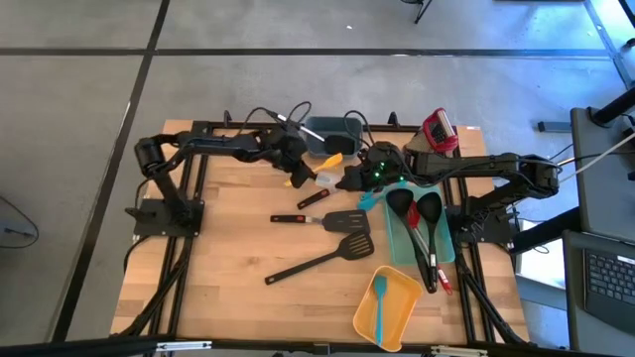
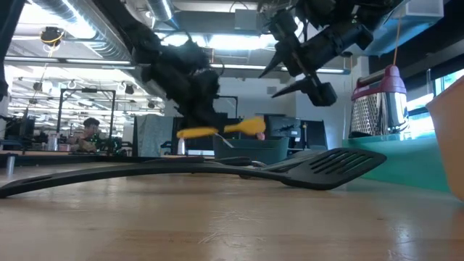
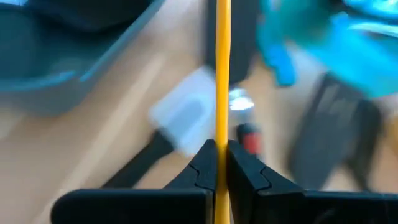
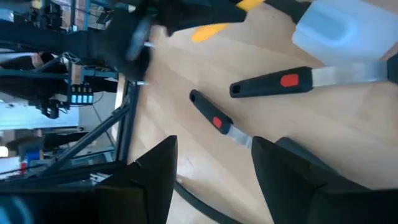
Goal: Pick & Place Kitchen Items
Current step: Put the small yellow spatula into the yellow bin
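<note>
My left gripper (image 1: 295, 171) is shut on a yellow-orange utensil (image 2: 221, 130) and holds it above the table's far middle. My right gripper (image 1: 349, 181) hangs open just to its right, with nothing between its fingers (image 4: 155, 180). Below them a white-headed spatula (image 4: 329, 28) lies flat on the wood. Two black turners (image 1: 342, 220) lie at mid-table. Black ladles (image 1: 422, 213) rest in a teal tray (image 1: 397, 243) on the right. A teal spatula (image 1: 379, 297) lies in a yellow tray (image 1: 402, 307) near the front. My left gripper pinches the yellow-orange utensil's thin shaft (image 3: 221, 134) between its two fingers (image 3: 200, 171); the wrist view shows it edge-on. The fingers slant down from the table's left. The utensil lies about level, lifted clear of the table, its wider end (image 2: 254, 127) toward the right.
A grey bin (image 1: 327, 132) stands at the far edge, and a red grater (image 1: 440, 129) at the far right. Black handles with red marks (image 4: 273, 83) lie under my right gripper. Bare wood lies at the table's near left.
</note>
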